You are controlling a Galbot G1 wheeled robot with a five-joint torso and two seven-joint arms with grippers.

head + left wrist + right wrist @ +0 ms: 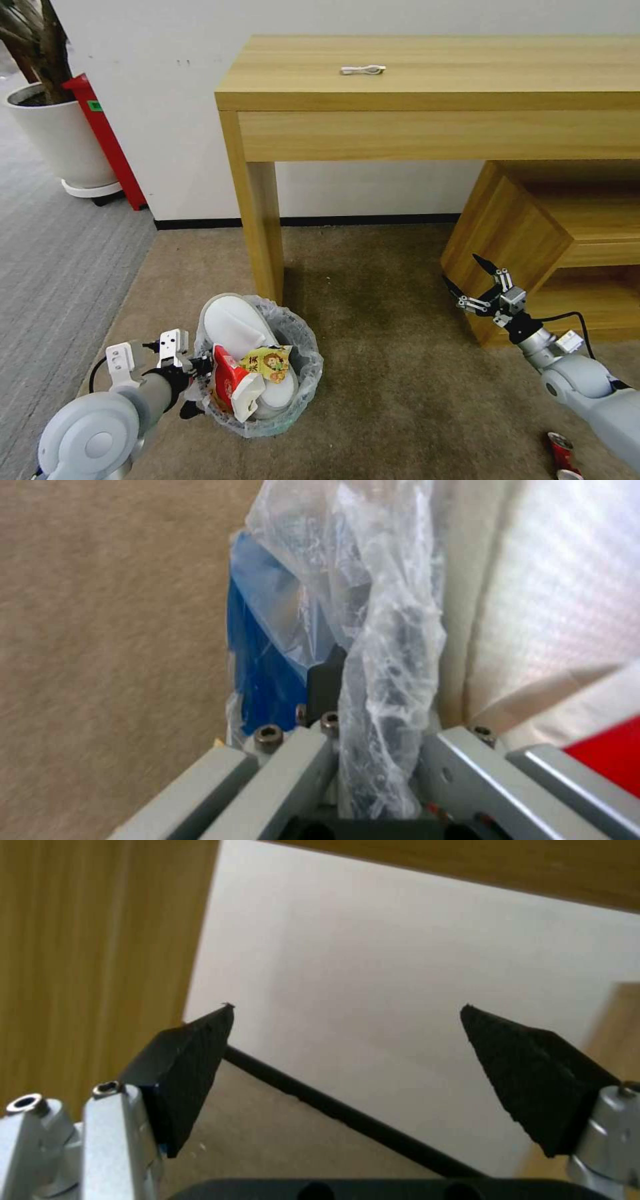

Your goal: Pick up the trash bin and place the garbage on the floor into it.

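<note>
Your left gripper (200, 367) is clamped on the bin (303, 373) rim and its bag (387, 645); your right gripper (470, 280) hangs wide open, holding nothing

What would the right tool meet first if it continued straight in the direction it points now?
Probably the white wall under the desk. The right tool is open with nothing between its fingers, and its wrist view looks past the carpet to that wall. The cabinet lies close beside its path; depth is unclear.

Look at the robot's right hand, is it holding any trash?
No, the right gripper has its jaws spread wide with nothing between them, just the wall behind.
</note>
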